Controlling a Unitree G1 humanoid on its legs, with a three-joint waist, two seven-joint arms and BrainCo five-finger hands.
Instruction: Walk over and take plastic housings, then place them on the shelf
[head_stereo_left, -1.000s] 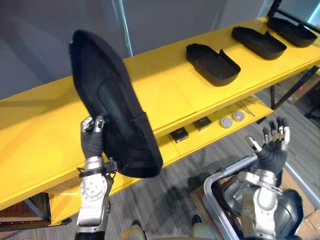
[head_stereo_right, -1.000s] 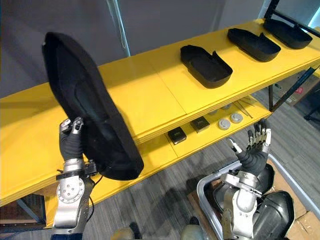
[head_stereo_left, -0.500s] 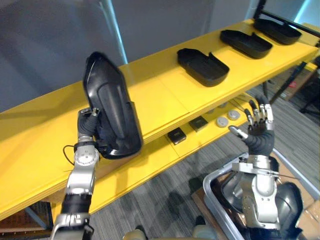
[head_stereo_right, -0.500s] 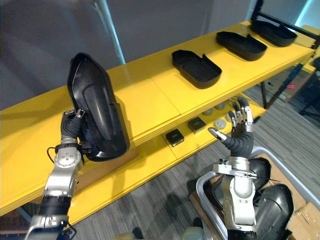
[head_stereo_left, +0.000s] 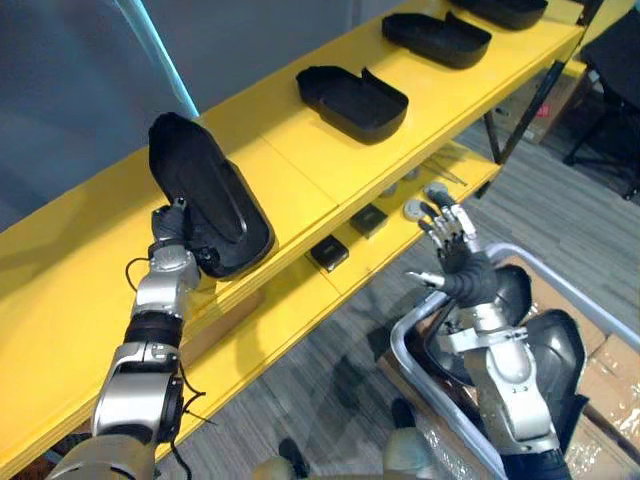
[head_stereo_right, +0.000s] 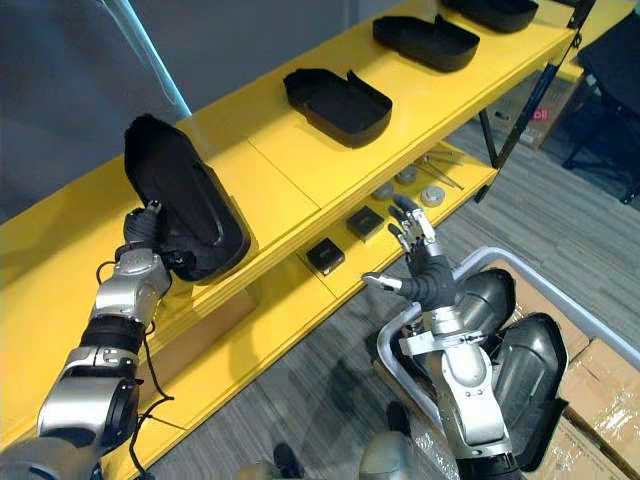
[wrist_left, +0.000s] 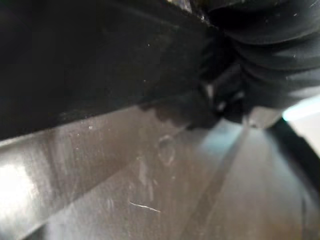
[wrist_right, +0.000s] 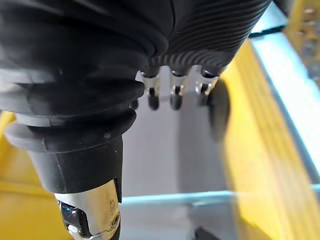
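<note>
- Black plastic housing (head_stereo_left: 205, 195) stands tilted just above the left hand (head_stereo_left: 170, 235), which clamps its near lower edge, thumb at the rim and fingers behind.
- We judge this edge grip leaves the low end free to meet the yellow shelf (head_stereo_left: 300, 170) first; we cannot tell whether it touches yet.
- Its long axis runs up and away from the left hand, with the rounded low end just to that hand's right.
- Well to the right, the right hand (head_stereo_left: 452, 262) is raised, fingers spread and empty, likely kept clear.
- Beyond, the placed housings (head_stereo_left: 352, 98) lie flat, hollow up, probably the pose to match.
</note>
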